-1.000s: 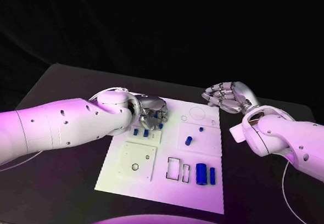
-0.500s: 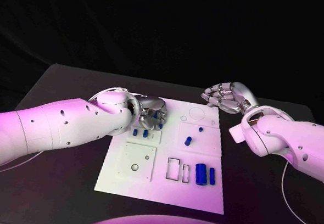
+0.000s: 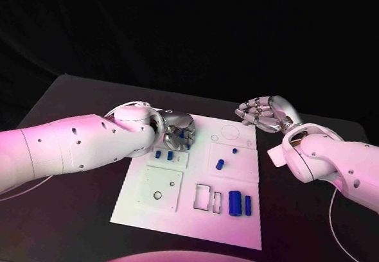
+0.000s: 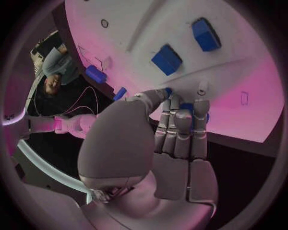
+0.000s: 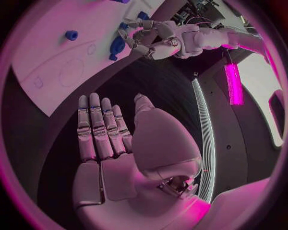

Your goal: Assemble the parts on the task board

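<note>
Left hand [image 3: 178,137] sits over the task board's [image 3: 187,224] ten o'clock corner, fingers [image 4: 180,129] curled round a small blue part [image 4: 187,108]; most of that piece is hidden, so its shape and heading are unclear. Two blue blocks [image 3: 163,155] lie just beside the hand at its six o'clock. A small blue peg [image 3: 221,164] stands near the board's middle. Toward five o'clock the large blue cylinder [image 3: 235,203] and a thinner one [image 3: 248,205] lie side by side, long axes running twelve to six. Right hand [image 3: 263,114] hovers off the board's one o'clock corner, fingers straight and together, holding nothing. Nothing has shifted since a second ago.
</note>
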You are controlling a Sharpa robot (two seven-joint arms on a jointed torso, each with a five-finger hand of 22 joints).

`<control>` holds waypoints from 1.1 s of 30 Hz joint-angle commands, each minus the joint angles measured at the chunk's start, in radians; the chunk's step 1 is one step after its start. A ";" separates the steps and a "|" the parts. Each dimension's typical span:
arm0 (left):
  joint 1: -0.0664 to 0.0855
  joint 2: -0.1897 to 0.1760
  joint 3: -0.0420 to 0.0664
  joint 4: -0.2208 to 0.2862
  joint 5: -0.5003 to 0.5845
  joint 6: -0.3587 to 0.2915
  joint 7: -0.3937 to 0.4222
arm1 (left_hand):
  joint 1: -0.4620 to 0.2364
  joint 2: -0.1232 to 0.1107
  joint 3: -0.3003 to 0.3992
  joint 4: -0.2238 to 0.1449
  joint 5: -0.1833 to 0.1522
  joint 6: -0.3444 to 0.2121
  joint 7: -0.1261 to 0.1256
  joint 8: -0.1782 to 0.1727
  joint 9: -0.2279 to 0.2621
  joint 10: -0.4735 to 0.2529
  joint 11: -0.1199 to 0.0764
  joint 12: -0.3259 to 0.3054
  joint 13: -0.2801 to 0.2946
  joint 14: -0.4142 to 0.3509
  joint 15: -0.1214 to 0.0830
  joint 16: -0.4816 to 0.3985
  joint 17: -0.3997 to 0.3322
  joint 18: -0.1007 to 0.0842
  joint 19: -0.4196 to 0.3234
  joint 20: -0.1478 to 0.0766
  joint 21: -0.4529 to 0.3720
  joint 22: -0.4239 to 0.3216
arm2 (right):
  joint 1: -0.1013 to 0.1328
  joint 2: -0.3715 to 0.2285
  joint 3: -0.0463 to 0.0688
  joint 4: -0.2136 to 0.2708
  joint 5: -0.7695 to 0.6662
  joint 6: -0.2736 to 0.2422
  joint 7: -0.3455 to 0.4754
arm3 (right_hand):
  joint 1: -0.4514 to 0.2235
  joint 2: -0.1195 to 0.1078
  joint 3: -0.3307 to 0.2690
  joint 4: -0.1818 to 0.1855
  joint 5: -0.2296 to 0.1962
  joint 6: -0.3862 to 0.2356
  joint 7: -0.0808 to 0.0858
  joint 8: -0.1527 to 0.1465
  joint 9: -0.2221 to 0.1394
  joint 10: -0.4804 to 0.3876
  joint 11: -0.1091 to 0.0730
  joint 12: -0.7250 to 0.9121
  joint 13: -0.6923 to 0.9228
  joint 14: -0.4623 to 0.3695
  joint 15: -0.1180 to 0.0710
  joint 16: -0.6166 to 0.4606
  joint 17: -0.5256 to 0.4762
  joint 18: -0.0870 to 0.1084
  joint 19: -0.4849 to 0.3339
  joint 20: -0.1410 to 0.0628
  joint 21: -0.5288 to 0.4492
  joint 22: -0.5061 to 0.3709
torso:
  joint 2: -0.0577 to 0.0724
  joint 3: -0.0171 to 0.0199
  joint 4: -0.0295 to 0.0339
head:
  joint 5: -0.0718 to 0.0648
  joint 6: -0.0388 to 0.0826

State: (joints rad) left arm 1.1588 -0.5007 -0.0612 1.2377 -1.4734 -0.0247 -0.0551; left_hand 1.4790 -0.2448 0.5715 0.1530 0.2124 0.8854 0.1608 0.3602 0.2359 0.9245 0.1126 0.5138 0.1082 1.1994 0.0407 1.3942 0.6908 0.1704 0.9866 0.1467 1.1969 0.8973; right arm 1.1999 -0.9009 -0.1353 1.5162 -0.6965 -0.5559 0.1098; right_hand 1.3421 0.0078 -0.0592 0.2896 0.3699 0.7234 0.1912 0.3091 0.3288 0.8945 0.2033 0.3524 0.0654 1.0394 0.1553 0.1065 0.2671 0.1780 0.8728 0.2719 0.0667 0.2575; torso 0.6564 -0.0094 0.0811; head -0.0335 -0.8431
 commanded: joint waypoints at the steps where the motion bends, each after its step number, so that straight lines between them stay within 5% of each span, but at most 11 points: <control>1: -0.012 0.004 -0.008 -0.001 0.008 0.064 -0.005 | -0.010 -0.001 0.003 0.005 0.000 0.005 -0.002 0.002 -0.001 0.006 -0.002 -0.004 -0.003 0.008 0.002 0.006 0.001 -0.013 0.005 0.000 0.003 0.001 | -0.001 0.001 0.000 0.000 -0.011 0.018 0.000 | -0.002 0.005 -0.007 0.000 0.005 0.006 0.073 0.006 -0.001 0.002 -0.003 0.002 -0.001 0.000 0.000 -0.004 -0.001 0.005 -0.005 0.000 -0.003 -0.001 | -0.001 0.0000 0.0018 | 0.000 0.000; 33: -0.018 0.013 -0.009 -0.008 0.009 0.048 -0.003 | -0.007 0.026 0.024 0.003 0.000 0.053 -0.004 0.000 0.002 0.060 -0.014 -0.023 -0.004 0.052 -0.009 0.035 0.063 -0.025 0.061 -0.008 0.040 0.057 | -0.002 0.004 0.000 -0.002 -0.011 0.016 0.002 | -0.001 0.007 -0.007 -0.001 0.005 0.008 0.072 0.008 -0.002 0.003 -0.004 0.003 -0.001 0.001 0.000 -0.004 -0.004 0.006 -0.005 -0.001 -0.003 -0.004 | 0.000 -0.0003 -0.0002 | -0.002 -0.005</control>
State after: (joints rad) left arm 1.1548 -0.4919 -0.0602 1.2306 -1.4680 -0.0262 -0.0552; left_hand 1.4726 -0.2249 0.5893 0.1572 0.2125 0.9334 0.1554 0.3601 0.2373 0.9782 0.0983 0.4980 0.1064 1.2455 0.0306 1.4232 0.7532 0.1543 1.0383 0.1377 1.2324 0.9543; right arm 1.1981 -0.8979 -0.1353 1.5134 -0.6968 -0.5532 0.1085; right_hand 1.3422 0.0077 -0.0592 0.2896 0.3698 0.7234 0.1912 0.3132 0.3278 0.8945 0.2033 0.3524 0.0654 1.0394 0.1553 0.1065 0.2641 0.1780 0.8728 0.2719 0.0667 0.2538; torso 0.6560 -0.0098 0.0819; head -0.0352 -0.8476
